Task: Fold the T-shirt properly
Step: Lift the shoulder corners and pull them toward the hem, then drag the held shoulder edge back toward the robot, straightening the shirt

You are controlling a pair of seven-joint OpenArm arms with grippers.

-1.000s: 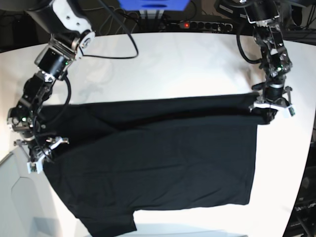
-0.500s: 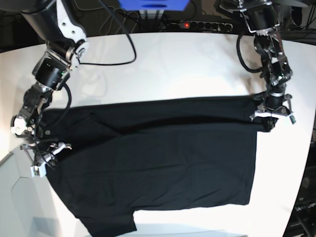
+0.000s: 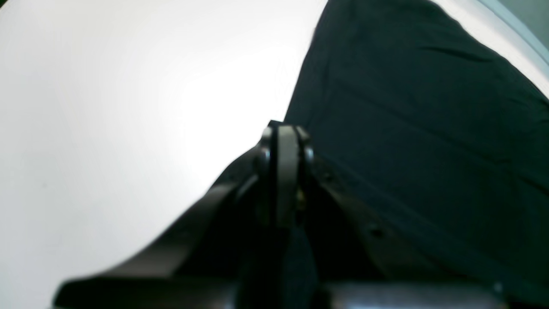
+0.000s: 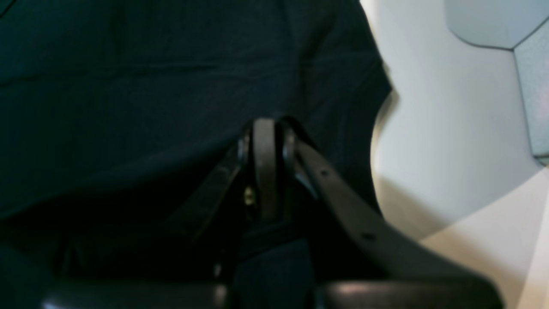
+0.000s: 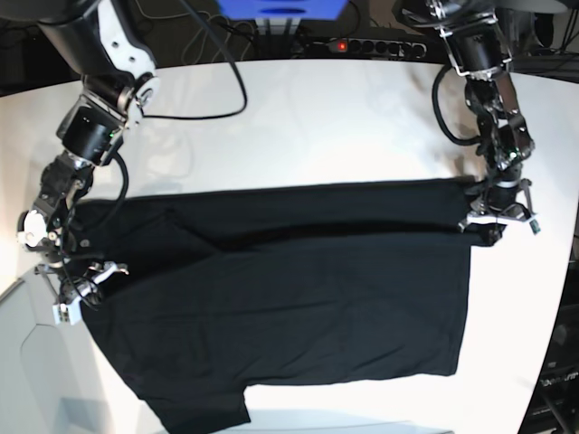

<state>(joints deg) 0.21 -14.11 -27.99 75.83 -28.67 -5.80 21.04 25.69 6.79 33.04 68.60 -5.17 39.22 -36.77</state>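
Left wrist view: my left gripper (image 3: 283, 141) is pressed together, pinching the T-shirt (image 3: 420, 128) edge beside bare white table (image 3: 128, 107).

Right wrist view: my right gripper (image 4: 266, 141) pinches cloth near a sleeve.

Base view: the shirt lies spread across the near half, its far strip doubled over; both clamps hold that fold's ends, likely to keep it taut.

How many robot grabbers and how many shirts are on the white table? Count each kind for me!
Grippers: 2, the left gripper and the right gripper, each pinching an edge of the cloth.
T-shirts: 1, the black T-shirt spread on the white table.
Total: 3
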